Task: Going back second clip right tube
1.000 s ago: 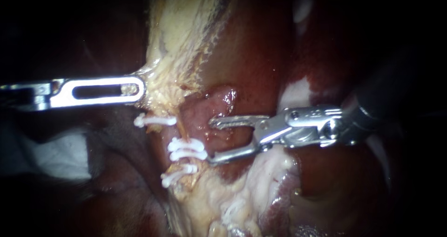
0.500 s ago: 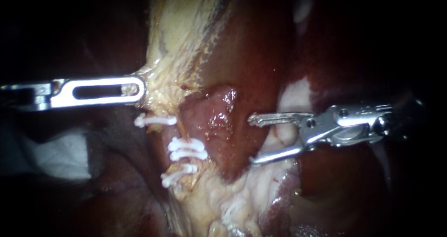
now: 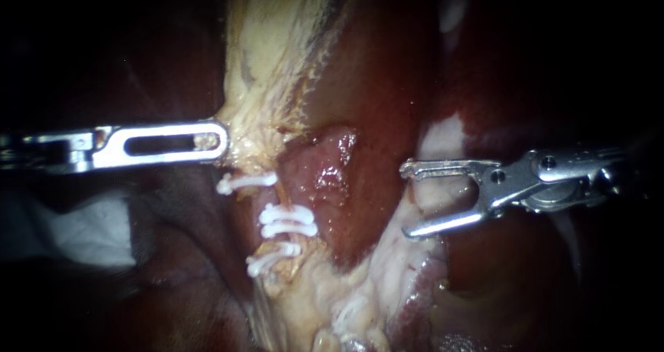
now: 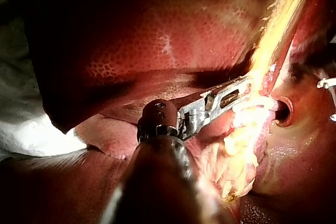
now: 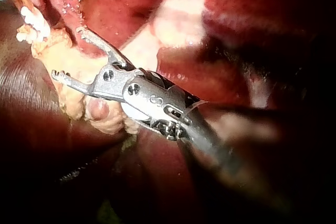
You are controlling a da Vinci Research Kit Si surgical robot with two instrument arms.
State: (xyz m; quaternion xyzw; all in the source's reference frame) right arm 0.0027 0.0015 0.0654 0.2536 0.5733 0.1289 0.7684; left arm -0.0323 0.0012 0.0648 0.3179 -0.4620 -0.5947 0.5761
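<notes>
Just beside the white clips, on their upper left in the endoscope view, your left instrument has its jaws closed flat on the edge of the pale tissue. By my reading it is pulling sideways, so that the clipped stalk stays stretched and exposed against the dark liver. Your right instrument stands well apart from the clips on the opposite side. Its jaws are spread wide and hold nothing, which fits a tool that has delivered its load and is clear of the work. Several clips lie stacked across the stalk, but which one sits on the right tube cannot be told here. In the left wrist view, the left instrument bites into the pale tissue short of the clips, which show only at the far side beyond it. That grip looks firm enough to keep the tension. In the right wrist view, the right instrument shows an open, empty gap between its jaws. The clips lie ahead of it and untouched.
</notes>
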